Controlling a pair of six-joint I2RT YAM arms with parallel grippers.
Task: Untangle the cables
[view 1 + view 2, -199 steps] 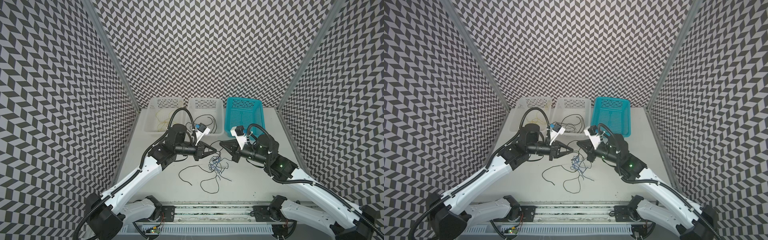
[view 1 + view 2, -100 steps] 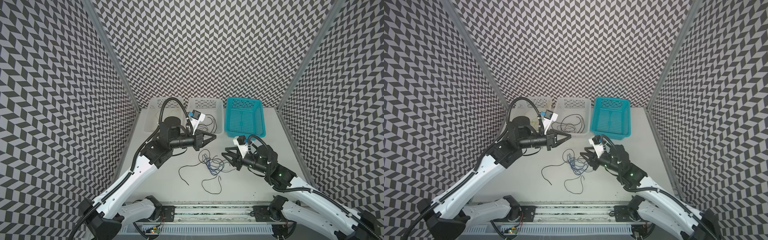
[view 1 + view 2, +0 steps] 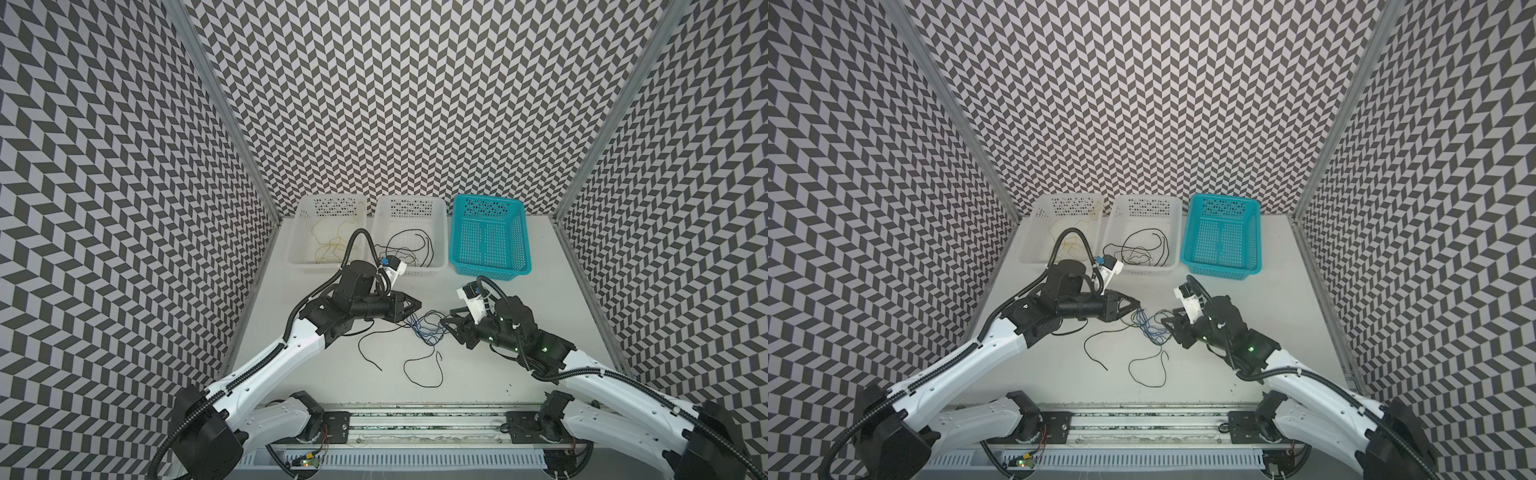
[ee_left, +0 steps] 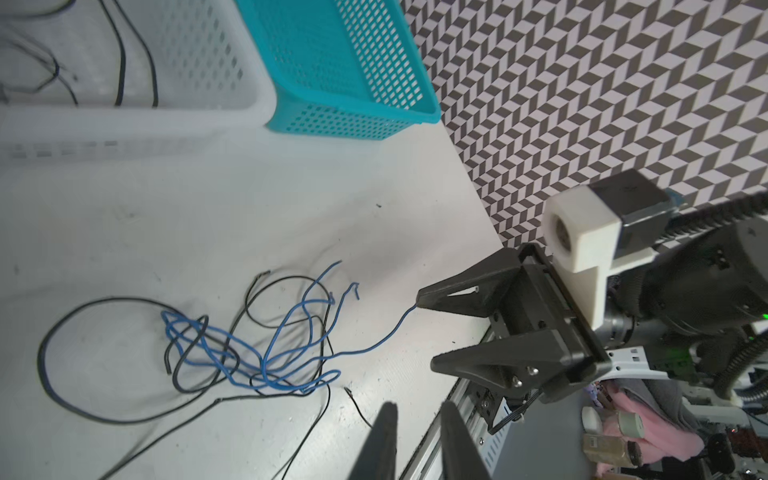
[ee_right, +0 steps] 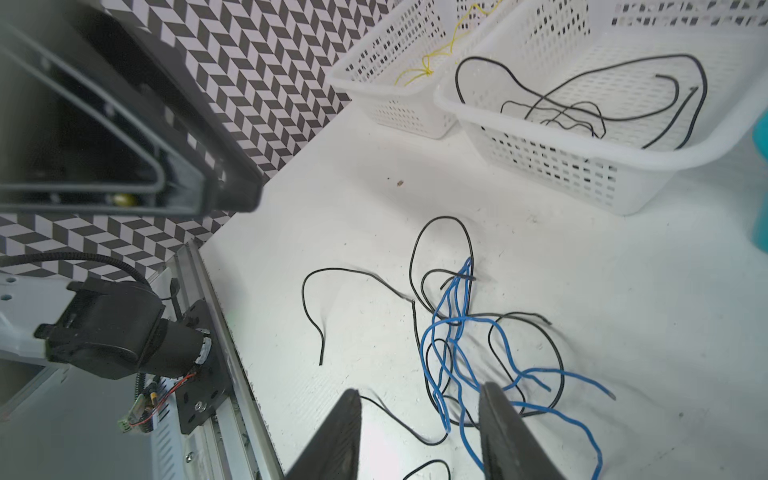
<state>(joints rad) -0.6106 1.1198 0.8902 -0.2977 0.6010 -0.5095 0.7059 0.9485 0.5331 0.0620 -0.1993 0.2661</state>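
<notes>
Because yellow wires (image 5: 423, 74) sit in one white basket (image 3: 297, 232) and black wires (image 5: 555, 114) in the next white basket (image 3: 411, 205) at the tabletop's (image 3: 498, 353) far edge, I'd guess the empty teal basket (image 3: 486, 203) awaits blue. The tangled cables (image 3: 424, 332) lie mid-tabletop, between the left gripper (image 3: 419, 308), barely parted and empty, and the right gripper (image 4: 424, 331), spread wide with a blue end brushing one finger (image 4: 457, 293), unpinched, probably lining up a grab.

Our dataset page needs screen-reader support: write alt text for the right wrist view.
A tangle of blue and black cables lies on the white table, its near end between the two parted dark fingers of the right tool. Behind stand a white basket of black cables and a second white basket of yellow cables.
</notes>
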